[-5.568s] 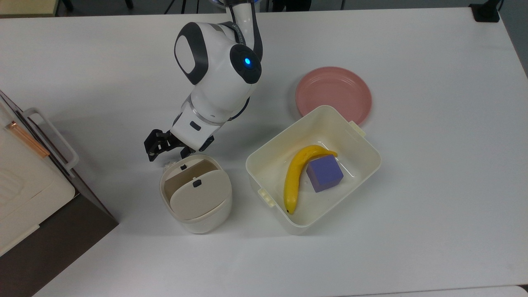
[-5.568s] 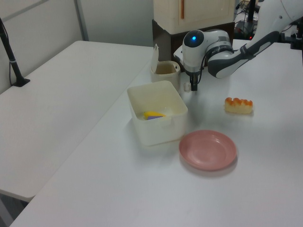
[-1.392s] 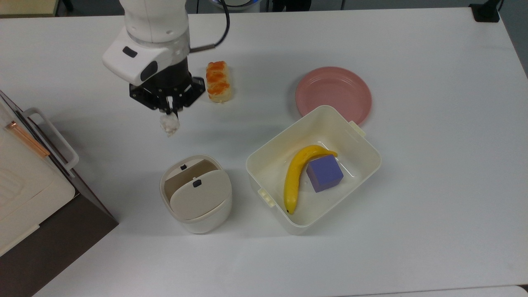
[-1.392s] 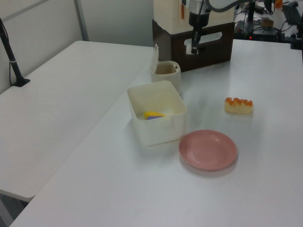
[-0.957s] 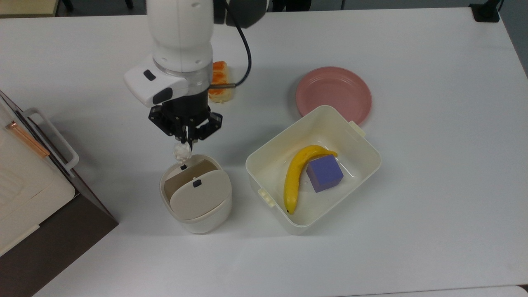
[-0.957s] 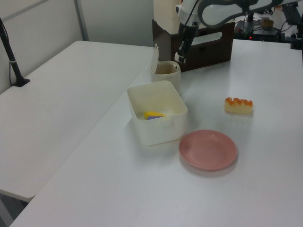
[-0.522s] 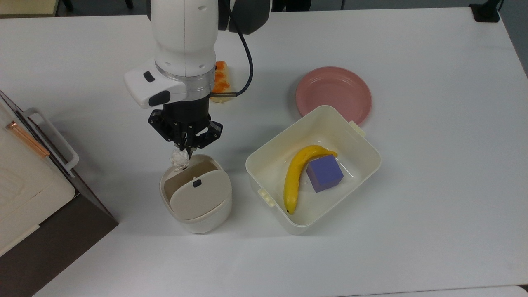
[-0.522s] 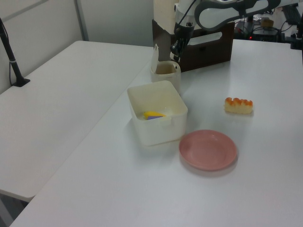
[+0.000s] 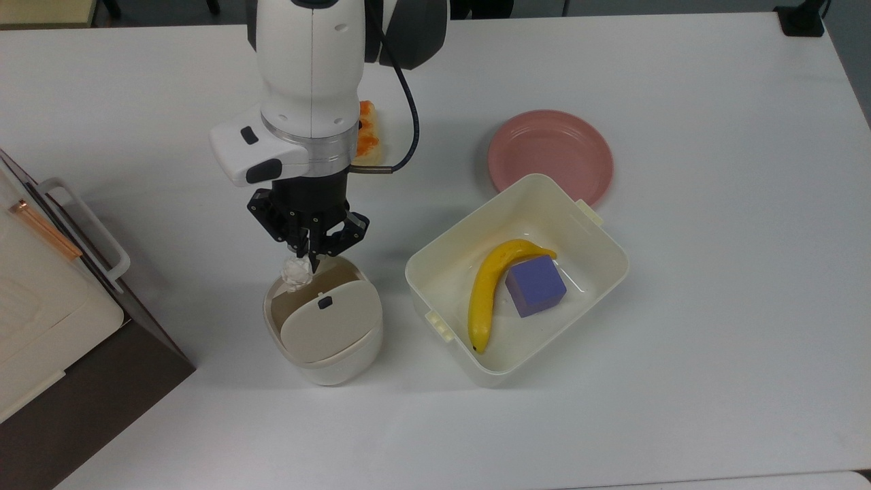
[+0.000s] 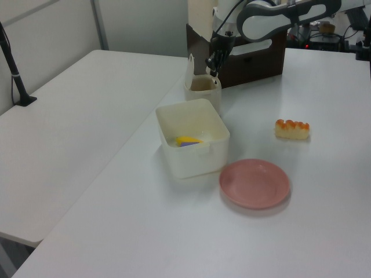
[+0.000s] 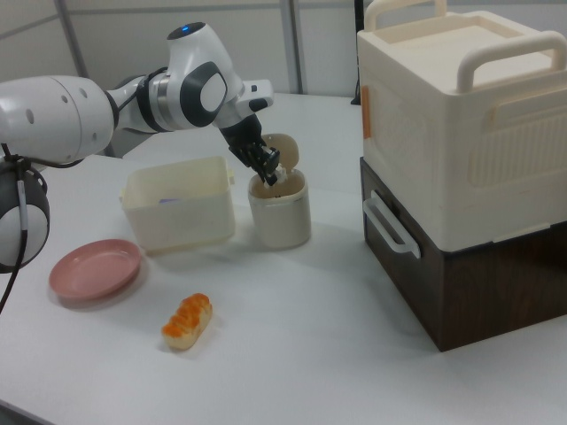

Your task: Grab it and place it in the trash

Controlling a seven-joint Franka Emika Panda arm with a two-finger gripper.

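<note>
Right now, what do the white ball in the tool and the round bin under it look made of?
White ball: crumpled tissue-like paper, matte, going by its wrinkled, irregular surface. Round bin: looks like moulded plastic, cream, smooth with a slight sheen, thin even walls and a flap lid; the tan inside could be a liner, unclear. The tool pinches the ball.

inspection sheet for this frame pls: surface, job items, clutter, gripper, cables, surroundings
Surface: white table, nothing spilled.
Job's things: paper ball pinched at the fingertips, over the open rim of the round bin; flap lid tilted open.
Clutter: rectangular tub holding a banana and purple cube; pink plate; orange-topped bread.
Gripper: gripper shut on the paper ball, above the bin.
Cables: black cable looping off the wrist.
Surroundings: cream crate on a dark brown box beside the bin.
</note>
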